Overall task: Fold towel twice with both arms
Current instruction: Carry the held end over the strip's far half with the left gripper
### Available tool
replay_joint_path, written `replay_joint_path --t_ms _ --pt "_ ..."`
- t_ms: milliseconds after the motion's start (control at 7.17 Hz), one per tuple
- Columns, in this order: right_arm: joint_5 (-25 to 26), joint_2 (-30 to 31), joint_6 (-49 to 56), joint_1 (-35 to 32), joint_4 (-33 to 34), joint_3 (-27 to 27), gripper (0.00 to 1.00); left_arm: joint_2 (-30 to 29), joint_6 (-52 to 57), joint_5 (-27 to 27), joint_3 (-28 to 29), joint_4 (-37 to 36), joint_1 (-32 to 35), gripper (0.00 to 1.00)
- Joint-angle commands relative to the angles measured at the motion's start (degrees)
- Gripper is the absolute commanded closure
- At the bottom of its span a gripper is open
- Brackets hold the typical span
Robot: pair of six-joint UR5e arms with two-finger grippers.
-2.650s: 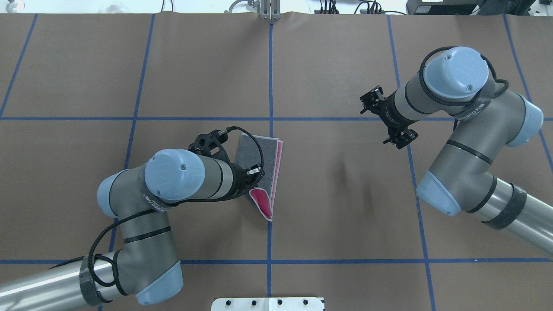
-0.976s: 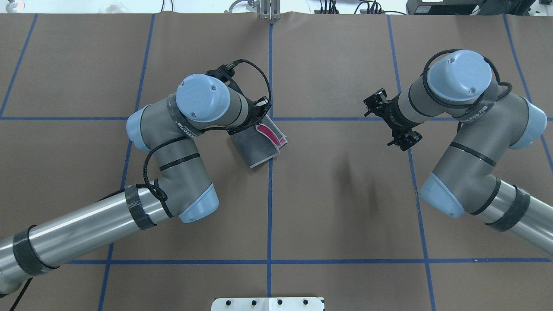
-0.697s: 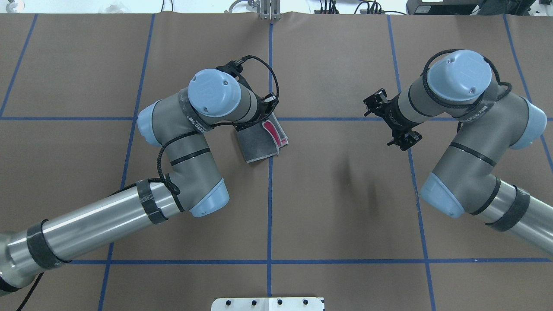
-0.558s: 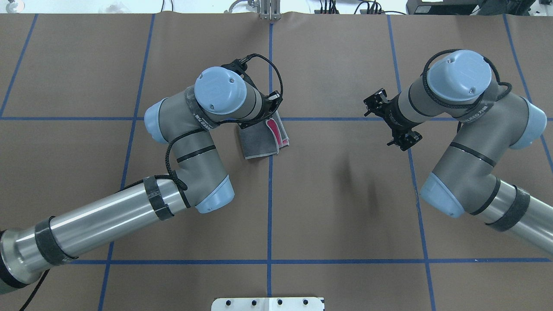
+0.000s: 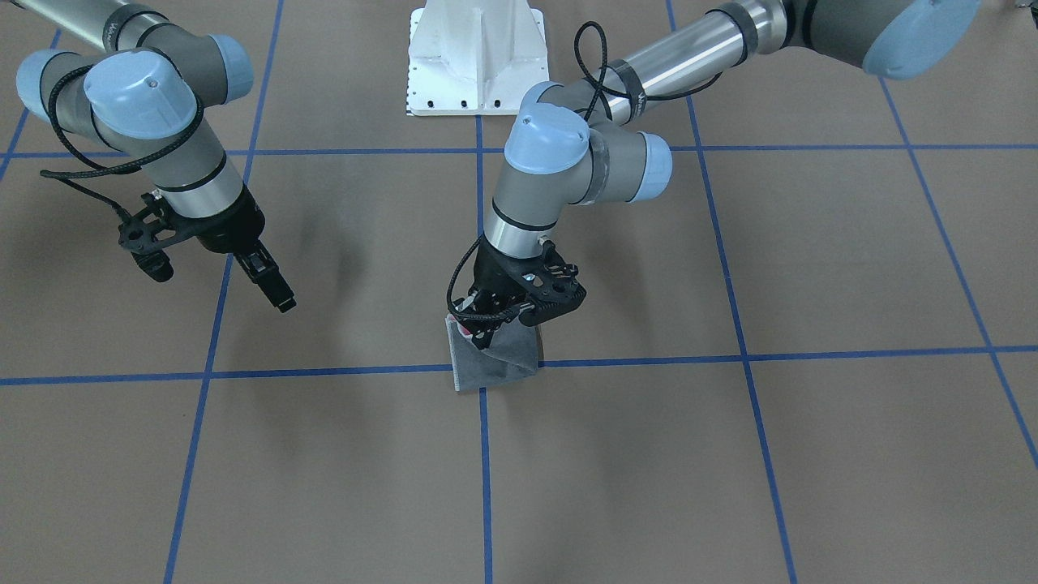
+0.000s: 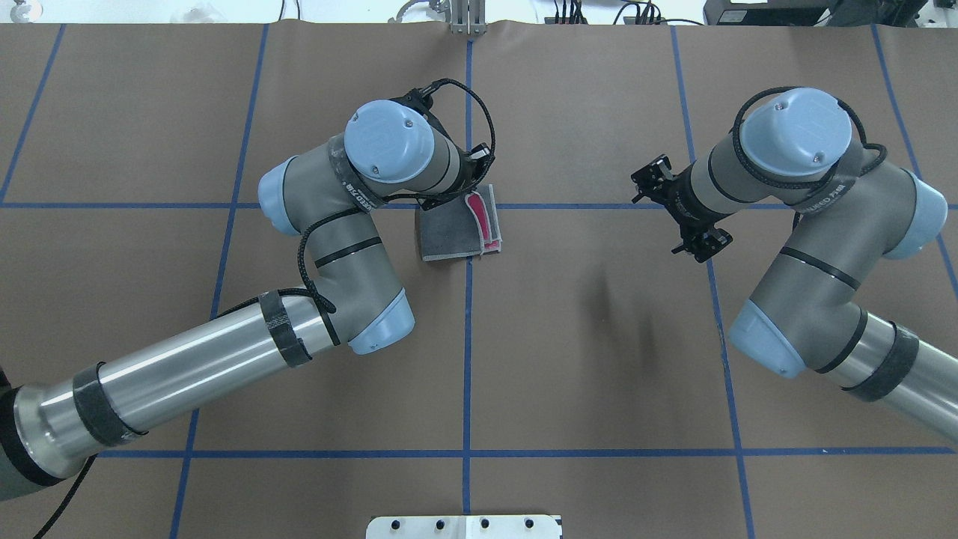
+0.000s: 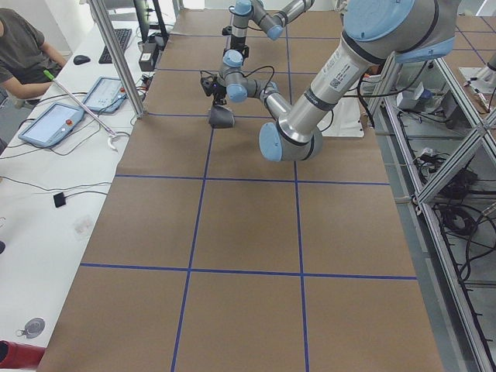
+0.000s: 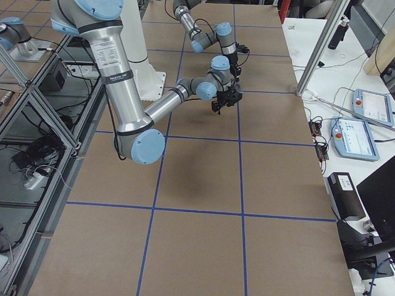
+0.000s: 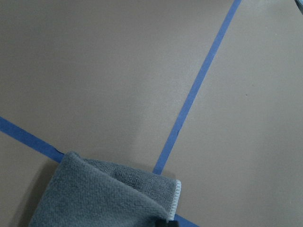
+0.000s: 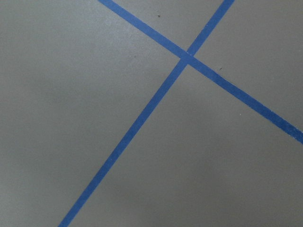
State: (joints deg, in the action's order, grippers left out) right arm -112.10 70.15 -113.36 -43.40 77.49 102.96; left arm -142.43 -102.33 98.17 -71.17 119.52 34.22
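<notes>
Found the left arm (image 6: pixel 389 146) swung farther out over the worktop (image 6: pixel 599 374) and a touch to the right since the earlier overhead frames. Found the towel (image 6: pixel 447 233) carried along with it, folded smaller and squared up to the tape.

Saw the left tool (image 5: pixel 480 323) pinched shut on the towel's upper edge in the front-facing view. Lost it under the wrist in the overhead view.

Placed the towel at the crossing of two blue tape lines (image 6: pixel 468 359) near the middle of the brown worktop, astride the centre line. Noted the grey face outward, with a curl of pink along the edge nearer the right arm (image 6: pixel 793 135). Noted the gripped edge raised and the lower edge down at the crossing. Caught only grey terry and a pale stitched border low in the left wrist view.

Farther right, found the right arm well apart from the towel, with the right tool (image 5: pixel 280 300) above bare worktop and touching nothing. Could not tell whether that tool stood open or closed. Saw just a tape crossing on the brown surface through the right wrist view.
</notes>
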Motion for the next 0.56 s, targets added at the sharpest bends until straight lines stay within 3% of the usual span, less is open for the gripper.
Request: replay_joint_path --t_ms 0,418 --pt "-0.4 0.9 2.1 -0.4 0.0 0.0 0.00 -3.5 -0.1 0.0 4.4 0.0 0.0 1.00" --pt "-0.4 0.9 2.2 -0.5 0.0 0.0 0.00 -5.7 -0.7 0.0 6.7 0.3 -0.4 1.00"
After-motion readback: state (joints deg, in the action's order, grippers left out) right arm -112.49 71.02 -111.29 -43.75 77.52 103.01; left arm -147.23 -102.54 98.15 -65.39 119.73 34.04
